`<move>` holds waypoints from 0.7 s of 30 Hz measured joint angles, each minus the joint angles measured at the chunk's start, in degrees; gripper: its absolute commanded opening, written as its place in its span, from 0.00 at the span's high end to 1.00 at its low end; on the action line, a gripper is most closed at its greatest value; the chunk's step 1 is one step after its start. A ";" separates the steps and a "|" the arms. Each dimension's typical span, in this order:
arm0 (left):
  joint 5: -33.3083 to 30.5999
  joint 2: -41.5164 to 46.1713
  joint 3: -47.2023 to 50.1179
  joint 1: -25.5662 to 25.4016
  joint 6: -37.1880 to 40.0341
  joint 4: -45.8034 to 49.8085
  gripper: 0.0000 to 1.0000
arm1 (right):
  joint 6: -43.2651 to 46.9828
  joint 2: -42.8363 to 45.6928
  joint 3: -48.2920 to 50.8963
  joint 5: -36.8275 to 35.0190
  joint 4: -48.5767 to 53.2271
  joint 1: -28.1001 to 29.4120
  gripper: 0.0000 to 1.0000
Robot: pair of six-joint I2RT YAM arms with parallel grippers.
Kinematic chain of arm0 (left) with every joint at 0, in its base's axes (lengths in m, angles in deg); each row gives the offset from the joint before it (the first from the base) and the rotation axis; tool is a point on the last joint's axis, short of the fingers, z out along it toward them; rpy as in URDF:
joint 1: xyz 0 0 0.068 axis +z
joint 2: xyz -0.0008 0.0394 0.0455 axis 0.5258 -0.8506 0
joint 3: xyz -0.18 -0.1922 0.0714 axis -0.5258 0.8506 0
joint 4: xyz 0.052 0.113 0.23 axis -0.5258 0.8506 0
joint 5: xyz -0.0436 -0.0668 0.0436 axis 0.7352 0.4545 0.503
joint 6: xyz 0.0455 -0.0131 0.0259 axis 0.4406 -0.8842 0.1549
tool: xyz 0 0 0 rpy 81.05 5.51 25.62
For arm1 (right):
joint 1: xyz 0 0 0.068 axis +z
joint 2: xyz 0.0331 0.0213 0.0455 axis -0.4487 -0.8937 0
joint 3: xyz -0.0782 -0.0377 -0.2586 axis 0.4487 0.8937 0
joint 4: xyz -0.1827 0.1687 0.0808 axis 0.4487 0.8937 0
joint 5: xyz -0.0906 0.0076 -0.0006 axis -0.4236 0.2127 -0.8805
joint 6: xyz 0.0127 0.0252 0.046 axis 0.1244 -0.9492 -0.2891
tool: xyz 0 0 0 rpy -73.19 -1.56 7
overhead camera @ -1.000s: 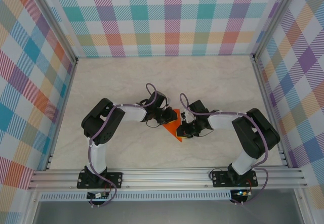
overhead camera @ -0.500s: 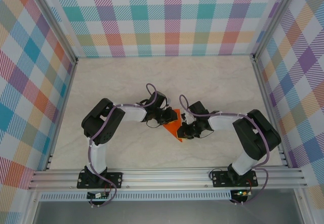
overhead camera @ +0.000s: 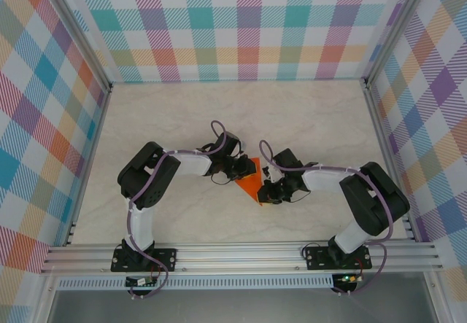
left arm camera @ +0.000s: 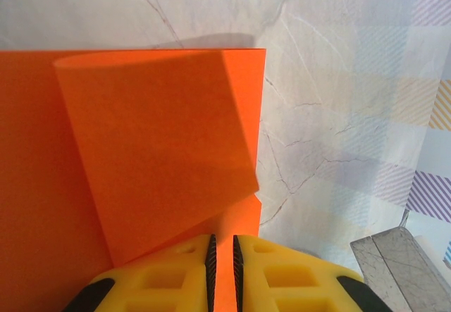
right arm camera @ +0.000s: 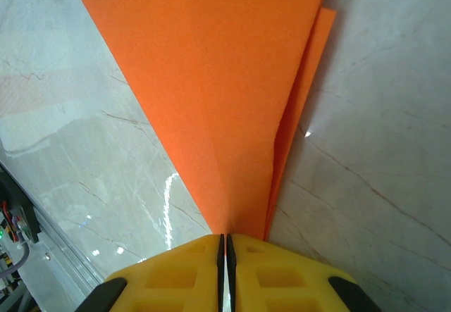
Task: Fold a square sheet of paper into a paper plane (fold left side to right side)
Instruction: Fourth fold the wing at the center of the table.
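Note:
The square sheet of paper [overhead camera: 252, 185] is bright orange and lies folded into a pointed shape at the table's middle, between both arms. My left gripper [overhead camera: 244, 169] is at its far left edge. In the left wrist view the left gripper [left arm camera: 223, 270] has its jaws nearly together, tips down on the paper [left arm camera: 42, 185], and orange shows in the slit. A folded flap [left arm camera: 162, 136] stands slightly raised ahead of the fingers. My right gripper [overhead camera: 267, 192] is at the paper's near right side. It [right arm camera: 225, 256] is shut where the paper [right arm camera: 225, 79] narrows to a point, and a second layer peeks out along the right edge.
The marble-patterned table [overhead camera: 182, 119] is boxed in by plaid walls, with an aluminium rail [overhead camera: 241, 254] along the near edge holding both arm bases. A metal frame corner [left arm camera: 394, 256] sits at the lower right of the left wrist view.
The right gripper has slid slightly toward the near right along the paper's edge. The left gripper and the paper have barely moved.

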 measured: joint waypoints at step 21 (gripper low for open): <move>0.04 0.00 -0.02 0.00 0.00 0.02 0.83 | 0.22 11.63 0.13 -1.42 9.60 0.63 0.88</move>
